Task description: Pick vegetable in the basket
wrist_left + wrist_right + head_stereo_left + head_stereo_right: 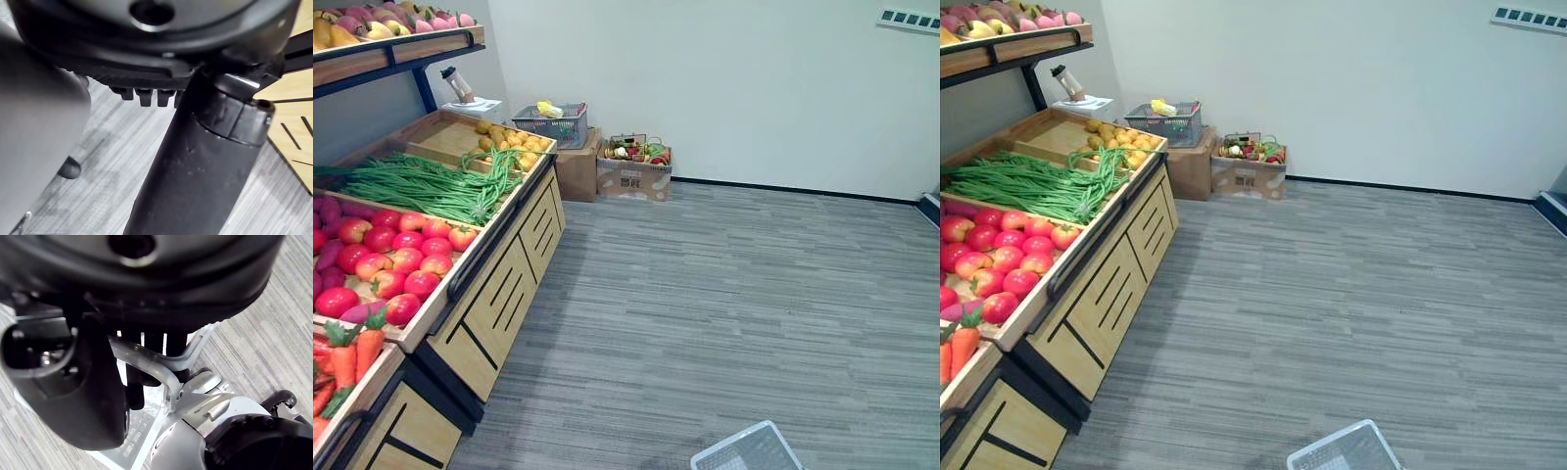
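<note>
Right hand (161,289) is closed round the pale grey bar handle (159,367) of a white plastic mesh basket (747,450); fingers curl over the bar, thumb beside it. The basket hangs low over the grey striped carpet floor (724,294), at the btm edge of both eye views, well apart from the veg.

Left hand (156,54) hangs loose w/ fingers relaxed and nothing in them, over the carpet just beside the light wooden display stand (499,294).

Veg lies in the stand's open bins on the robot's left:
- orange carrots w/ green tops (347,357) in the nearest bin
- round red and pink tomato-like items (396,259) in the next bin, a few purple oblong pieces (333,253) among them
- a sheaf of long green beans (431,186) further on, some ends drooping over the bin's front edge
- a pile of yellow-brown rounded pieces (514,142) in the far bin

Mixed yellow and pink fruit (382,24) lies on the upper shelf. By the far wall, a grey wire basket (553,122) sits on a brown cardboard box (576,166). A second open cardboard box (632,176) w/ mixed produce stands next to it.
</note>
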Robot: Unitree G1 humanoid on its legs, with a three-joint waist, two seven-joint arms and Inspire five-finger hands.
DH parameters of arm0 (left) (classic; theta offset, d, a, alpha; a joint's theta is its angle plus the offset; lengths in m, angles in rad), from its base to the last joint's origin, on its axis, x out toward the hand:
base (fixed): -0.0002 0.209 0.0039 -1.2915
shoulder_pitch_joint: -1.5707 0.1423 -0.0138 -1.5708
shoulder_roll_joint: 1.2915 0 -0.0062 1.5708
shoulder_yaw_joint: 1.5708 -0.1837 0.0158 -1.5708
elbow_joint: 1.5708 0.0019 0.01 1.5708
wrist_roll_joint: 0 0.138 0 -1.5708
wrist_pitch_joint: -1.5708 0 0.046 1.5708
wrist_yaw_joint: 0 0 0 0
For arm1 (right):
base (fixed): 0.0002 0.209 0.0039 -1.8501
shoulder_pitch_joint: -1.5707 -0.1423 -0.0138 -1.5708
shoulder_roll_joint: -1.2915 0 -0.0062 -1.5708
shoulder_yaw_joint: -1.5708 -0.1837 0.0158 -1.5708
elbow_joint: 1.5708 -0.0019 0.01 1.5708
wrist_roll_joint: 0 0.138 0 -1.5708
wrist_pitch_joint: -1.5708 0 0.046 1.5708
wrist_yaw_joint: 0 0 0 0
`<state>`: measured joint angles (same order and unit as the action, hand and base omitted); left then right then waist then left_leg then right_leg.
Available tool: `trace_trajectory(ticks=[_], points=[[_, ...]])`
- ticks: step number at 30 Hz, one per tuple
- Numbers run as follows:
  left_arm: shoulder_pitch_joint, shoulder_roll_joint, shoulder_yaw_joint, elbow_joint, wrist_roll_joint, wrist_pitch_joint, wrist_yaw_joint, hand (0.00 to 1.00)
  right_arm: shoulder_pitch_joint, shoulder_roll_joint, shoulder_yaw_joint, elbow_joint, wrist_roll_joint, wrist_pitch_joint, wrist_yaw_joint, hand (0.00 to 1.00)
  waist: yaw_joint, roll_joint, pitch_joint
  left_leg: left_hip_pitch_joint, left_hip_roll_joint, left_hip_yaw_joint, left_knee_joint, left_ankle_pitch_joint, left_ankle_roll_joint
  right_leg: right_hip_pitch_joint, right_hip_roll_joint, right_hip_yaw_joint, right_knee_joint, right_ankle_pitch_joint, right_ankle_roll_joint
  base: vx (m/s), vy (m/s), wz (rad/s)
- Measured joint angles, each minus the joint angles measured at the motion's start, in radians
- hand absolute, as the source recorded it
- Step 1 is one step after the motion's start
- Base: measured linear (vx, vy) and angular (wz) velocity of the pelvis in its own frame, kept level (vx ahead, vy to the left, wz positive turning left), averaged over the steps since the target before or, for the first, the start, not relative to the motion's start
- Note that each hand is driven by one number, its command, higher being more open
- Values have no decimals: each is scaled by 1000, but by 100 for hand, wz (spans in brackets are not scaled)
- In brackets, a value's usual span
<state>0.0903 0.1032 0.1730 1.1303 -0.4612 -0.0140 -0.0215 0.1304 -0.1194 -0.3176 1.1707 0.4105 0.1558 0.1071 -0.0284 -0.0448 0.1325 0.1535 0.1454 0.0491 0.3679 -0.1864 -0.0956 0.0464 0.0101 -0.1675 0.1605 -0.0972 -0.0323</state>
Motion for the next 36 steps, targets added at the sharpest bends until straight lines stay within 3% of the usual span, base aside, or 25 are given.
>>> trace_trajectory(ticks=[2,4,6,7,9,10,11,14,22,26,28,30,31,32,35,36], points=[[0,3,0,-6,0,-4,1,100,6,-6,26,2,-16,6,0,0,1,1,3,-50,30,52,125,-8,-17,41,2,-31,-37,-4,-6,92,-53,48],[0,6,-2,-7,12,-10,2,100,18,-24,27,1,-16,16,-1,0,-4,17,3,-88,89,218,171,-50,-11,79,-4,-106,-67,-6,-9,47,1,87],[1,7,-3,-7,29,-20,2,100,16,-32,28,0,-16,19,-1,0,-4,14,5,-105,95,334,100,-54,-14,84,-27,-158,-74,-8,-5,16,46,99],[3,9,-11,-6,40,-19,2,100,19,-41,29,0,-15,19,-2,0,-8,18,6,-119,97,453,-3,24,18,94,-42,-216,-67,-19,12,39,104,113],[7,13,-14,-8,40,-19,-2,100,23,-43,29,-1,-6,18,-5,0,-9,24,2,-111,71,488,-79,26,27,94,-54,-245,-46,-29,29,71,166,124],[6,13,-13,-8,40,-18,-4,100,22,-42,30,-4,-2,18,-6,0,-8,22,2,-98,54,482,-123,30,29,93,-58,-241,-42,-32,34,62,153,109],[4,25,-13,-8,41,-17,-8,100,22,-34,35,-11,11,18,-8,0,-3,-2,1,-73,7,454,-212,81,38,91,-81,-238,-38,-37,41,52,156,76],[11,40,-39,-7,42,2,-9,100,21,-27,36,-28,-2,14,-8,0,-4,-12,-8,5,-74,424,-452,204,48,88,-101,-234,-33,-47,58,30,132,46],[10,46,-74,-2,33,1,-8,100,13,-28,39,-27,-58,16,-7,0,-7,-1,-3,-7,-98,398,-464,213,57,76,-120,-235,-9,-53,68,-16,39,8],[10,45,-74,0,12,1,-7,100,0,-42,63,-23,-58,19,-7,0,-7,4,-2,-15,-111,361,-465,212,63,75,-142,-269,23,-67,90,-30,25,28],[11,30,-75,0,-11,0,-2,100,-7,-59,64,-24,-56,19,-10,0,-9,12,7,-17,-118,274,-466,196,76,36,-180,-263,177,-79,116,-30,69,73],[11,29,-86,-2,-10,0,-4,100,-6,-63,55,-35,-54,19,-15,0,-12,10,7,-15,-129,196,-465,186,90,-23,-204,-191,354,-69,128,-5,77,102],[12,35,-100,-4,-7,1,-6,100,3,-61,54,-44,-53,19,-18,0,-28,10,11,-14,-130,127,-465,189,102,-85,-198,-96,489,-57,107,-12,38,163],[13,51,-115,-6,-1,5,-6,100,5,-53,60,-54,-52,22,-21,0,-41,8,9,-21,-116,67,-464,196,113,-102,-156,-9,462,-117,101,-18,6,168],[1,61,-105,-8,1,25,-10,100,2,-24,72,-55,-41,23,-22,0,-32,-9,15,-65,-101,-24,-464,200,119,-126,-69,164,208,-130,97,-53,-110,140],[0,66,-102,-11,4,26,-12,100,0,-14,73,-57,-32,23,-21,0,-33,-21,14,-74,-111,-32,-464,201,119,-117,-66,212,134,-132,98,16,-146,133]])
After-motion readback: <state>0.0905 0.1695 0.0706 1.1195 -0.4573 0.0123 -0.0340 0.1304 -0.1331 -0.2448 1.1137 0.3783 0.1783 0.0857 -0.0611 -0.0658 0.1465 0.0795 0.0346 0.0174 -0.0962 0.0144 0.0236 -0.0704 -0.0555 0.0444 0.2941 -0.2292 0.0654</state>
